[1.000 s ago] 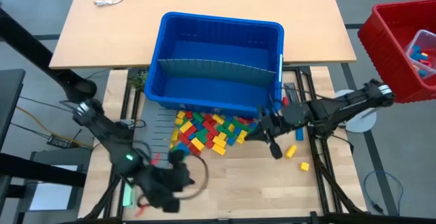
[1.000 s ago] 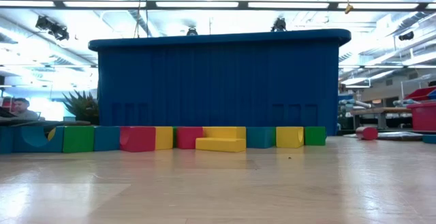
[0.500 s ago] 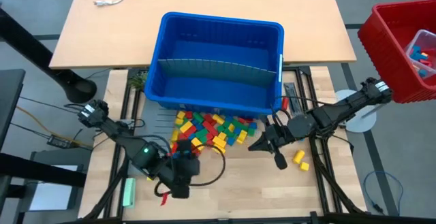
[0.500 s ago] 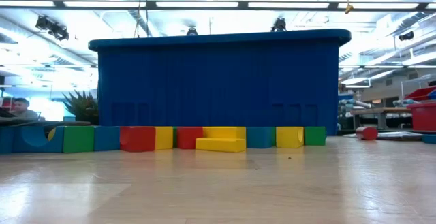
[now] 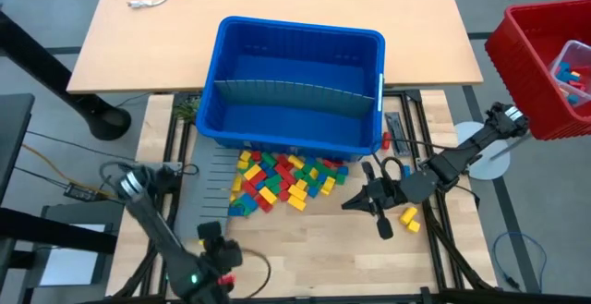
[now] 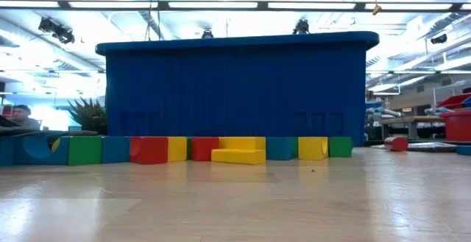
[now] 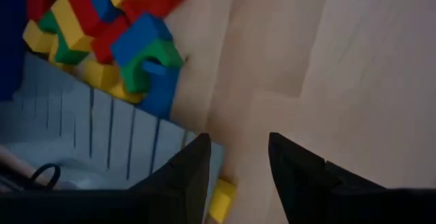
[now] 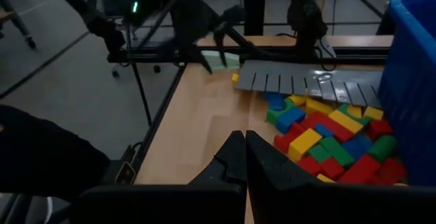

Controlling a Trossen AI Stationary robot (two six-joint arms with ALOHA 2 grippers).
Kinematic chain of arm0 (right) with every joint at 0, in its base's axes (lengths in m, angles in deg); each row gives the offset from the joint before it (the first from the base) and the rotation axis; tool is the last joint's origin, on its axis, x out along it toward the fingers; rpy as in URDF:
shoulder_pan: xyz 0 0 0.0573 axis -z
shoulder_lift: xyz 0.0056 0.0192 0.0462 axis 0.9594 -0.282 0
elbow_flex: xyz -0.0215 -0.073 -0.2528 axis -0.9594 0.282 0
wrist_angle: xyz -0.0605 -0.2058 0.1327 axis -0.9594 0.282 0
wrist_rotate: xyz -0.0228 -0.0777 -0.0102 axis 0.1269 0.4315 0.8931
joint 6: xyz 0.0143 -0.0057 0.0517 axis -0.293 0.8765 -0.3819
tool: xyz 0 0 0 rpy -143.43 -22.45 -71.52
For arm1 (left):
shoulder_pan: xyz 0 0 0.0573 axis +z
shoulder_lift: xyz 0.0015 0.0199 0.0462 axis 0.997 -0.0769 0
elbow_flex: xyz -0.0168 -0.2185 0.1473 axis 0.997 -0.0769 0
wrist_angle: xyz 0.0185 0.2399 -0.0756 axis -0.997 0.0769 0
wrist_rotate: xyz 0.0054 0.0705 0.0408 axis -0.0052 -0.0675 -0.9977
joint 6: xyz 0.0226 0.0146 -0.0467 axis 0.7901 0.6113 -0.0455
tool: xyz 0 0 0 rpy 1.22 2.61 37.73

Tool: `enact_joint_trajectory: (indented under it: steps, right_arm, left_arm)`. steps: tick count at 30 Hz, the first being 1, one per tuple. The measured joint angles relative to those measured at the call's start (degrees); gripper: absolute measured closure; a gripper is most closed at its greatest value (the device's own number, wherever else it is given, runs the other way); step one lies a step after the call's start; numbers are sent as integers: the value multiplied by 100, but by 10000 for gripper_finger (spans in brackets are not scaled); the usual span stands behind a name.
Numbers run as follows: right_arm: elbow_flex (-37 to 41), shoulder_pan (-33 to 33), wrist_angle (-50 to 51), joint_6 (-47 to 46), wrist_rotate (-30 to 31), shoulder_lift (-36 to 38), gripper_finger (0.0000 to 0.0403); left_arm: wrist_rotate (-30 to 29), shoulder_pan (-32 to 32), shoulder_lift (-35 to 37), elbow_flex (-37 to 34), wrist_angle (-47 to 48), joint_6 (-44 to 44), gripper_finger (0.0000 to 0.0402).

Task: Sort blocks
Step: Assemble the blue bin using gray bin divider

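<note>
High view: blue bin (image 5: 297, 82) at table centre, blocks (image 5: 277, 176) heaped against its near wall; low view shows only their front row. Bare wood runs to the near edge. Left gripper (image 7: 235, 173) fingers apart beside the grey panel (image 7: 102, 132), empty; right gripper (image 5: 371, 198) fingers pressed together

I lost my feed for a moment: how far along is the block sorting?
Barely started. The blue bin looks empty, and the pile of blocks lies on the table in front of it. Two yellow blocks lie apart by the shut right gripper. The left gripper is open over the table, holding nothing.
</note>
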Motion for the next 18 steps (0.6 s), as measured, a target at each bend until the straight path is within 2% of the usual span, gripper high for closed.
enact_joint_trajectory:
  steps: [8,10,18]
  right_arm:
    - [0,-234,2,0,471,0,403]
    - [0,-265,2,0,488,0,403]
    - [0,-302,7,0,490,0,403]
  left_arm:
    - [-504,-267,-1103,0,517,-755,243]
    - [-565,-269,-1227,0,746,-1059,243]
    - [-378,-433,-1447,0,692,-1342,243]
